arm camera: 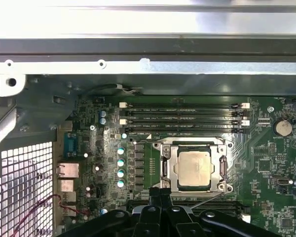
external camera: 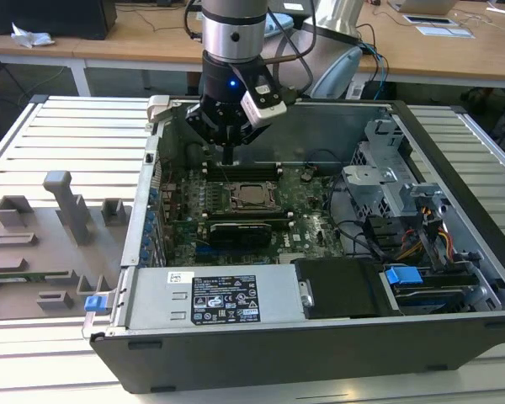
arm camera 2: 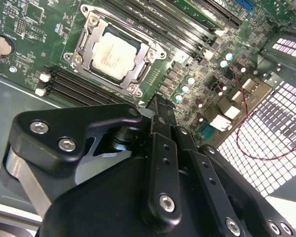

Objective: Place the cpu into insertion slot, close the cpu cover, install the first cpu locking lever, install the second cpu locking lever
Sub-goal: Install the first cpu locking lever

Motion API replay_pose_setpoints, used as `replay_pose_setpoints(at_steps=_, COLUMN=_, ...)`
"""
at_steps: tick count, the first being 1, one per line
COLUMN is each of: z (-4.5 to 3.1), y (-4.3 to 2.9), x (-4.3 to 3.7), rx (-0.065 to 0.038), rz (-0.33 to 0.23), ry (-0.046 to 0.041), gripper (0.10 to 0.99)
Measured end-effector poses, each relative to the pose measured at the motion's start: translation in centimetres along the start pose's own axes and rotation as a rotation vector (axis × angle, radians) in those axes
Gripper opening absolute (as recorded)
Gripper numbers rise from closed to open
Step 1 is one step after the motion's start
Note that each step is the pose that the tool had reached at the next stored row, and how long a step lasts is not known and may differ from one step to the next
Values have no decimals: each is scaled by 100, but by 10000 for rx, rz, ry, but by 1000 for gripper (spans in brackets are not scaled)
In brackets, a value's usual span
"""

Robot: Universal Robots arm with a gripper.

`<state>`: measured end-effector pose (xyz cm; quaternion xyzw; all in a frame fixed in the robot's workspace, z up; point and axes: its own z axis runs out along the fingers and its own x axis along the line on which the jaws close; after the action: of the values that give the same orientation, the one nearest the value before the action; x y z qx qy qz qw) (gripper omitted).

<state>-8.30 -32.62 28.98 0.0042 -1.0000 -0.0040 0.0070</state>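
cpu [arm camera: 194, 168] [arm camera 2: 113, 53]: lying flat inside the slot [arm camera: 207, 148], pale metal top facing up, seen in both wrist views.

cover [arm camera: 168, 168] [arm camera 2: 90, 49]: down flat over the slot, with the cpu showing through its square window.

lever [arm camera: 207, 200]: thin metal rod lying at a slant just beside the slot, on the side nearest the claw. hooked down or loose, cannot tell.

claw [external camera: 227, 156] [arm camera 2: 159, 101] [arm camera: 160, 190]: pinched tight, fingers [arm camera 2: 160, 148] pressed together with nothing between them. hanging tip down just beside the slot, near one corner of it. touching the board [arm camera: 271, 197] or not, cannot tell.

memory slots [arm camera: 182, 116]: long and black, just beside the slot, on the side away from the claw. more of them [arm camera 2: 71, 89] between the slot and the claw.

case [external camera: 320, 362]: open on top, all around the slot, with the green board lying flat inside.

tray [external camera: 34, 252]: grey, with small blocks standing on it, well apart from the slot, outside the case on the exterior view's left.
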Motion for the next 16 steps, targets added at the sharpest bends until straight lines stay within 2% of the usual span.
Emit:
replay_pose_setpoints(at_steps=7, z=4, y=22, x=37, rx=1, rz=0, ry=0, gripper=106)
replay_pose_setpoints(at_steps=10, z=6, y=108, x=36, rx=0, rz=0, ry=0, gripper=106)
replay_pose_setpoints(at_steps=16, z=17, y=217, x=72, rx=0, rz=-1, ry=0, gripper=106)
